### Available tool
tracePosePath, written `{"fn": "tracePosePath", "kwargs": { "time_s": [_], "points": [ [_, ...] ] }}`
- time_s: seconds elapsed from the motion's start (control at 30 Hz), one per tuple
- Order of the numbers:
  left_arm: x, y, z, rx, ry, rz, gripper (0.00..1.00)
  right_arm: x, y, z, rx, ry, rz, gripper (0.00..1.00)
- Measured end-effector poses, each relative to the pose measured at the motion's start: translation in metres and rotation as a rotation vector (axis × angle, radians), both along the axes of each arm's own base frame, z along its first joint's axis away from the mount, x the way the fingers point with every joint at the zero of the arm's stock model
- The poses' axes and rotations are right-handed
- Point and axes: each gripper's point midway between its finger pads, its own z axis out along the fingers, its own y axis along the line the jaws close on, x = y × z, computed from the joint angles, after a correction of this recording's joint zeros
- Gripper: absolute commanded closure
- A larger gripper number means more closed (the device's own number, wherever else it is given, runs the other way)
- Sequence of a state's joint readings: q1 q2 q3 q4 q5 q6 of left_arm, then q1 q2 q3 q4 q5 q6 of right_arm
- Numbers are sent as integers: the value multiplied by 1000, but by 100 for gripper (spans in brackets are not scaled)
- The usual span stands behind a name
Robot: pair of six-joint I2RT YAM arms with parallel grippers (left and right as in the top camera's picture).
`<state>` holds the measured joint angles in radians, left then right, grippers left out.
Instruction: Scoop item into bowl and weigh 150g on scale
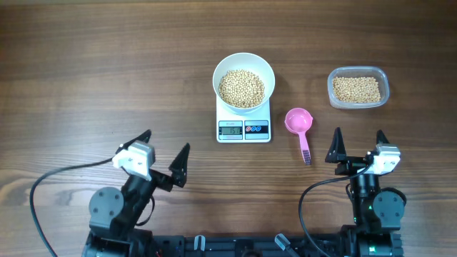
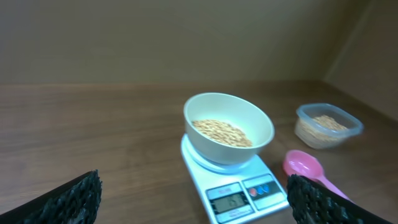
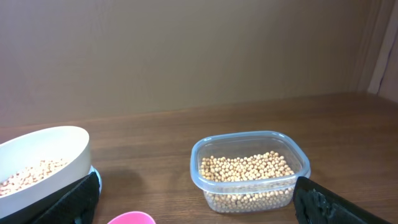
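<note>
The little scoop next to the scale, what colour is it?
The scoop is pink, with a purplish handle end. It shows best in the overhead view.

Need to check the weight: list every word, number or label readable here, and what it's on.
Scale display: dark digits, too small and blurred to read in any view.
Buttons: markings too small to read.
Bowl, tub, scoop: no text visible.
</note>
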<state>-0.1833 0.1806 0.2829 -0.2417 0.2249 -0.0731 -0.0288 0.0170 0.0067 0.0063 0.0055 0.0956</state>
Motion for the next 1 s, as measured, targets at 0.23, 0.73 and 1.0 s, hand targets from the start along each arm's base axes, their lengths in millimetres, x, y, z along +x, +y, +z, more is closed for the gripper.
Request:
{"fn": "tracePosePath", "kwargs": {
  "time_s": [0.23,0.73,1.0],
  "points": [
    [4,23,3,-14,-101,99,0,0,0,0,-4,0,0,0],
    [15,43,-6,-51,-250,187,0,0,0,0,-5,0,0,0],
    [18,47,-37,-54,-119,215,0,0,0,0,-8,0,0,1]
  ]
}}
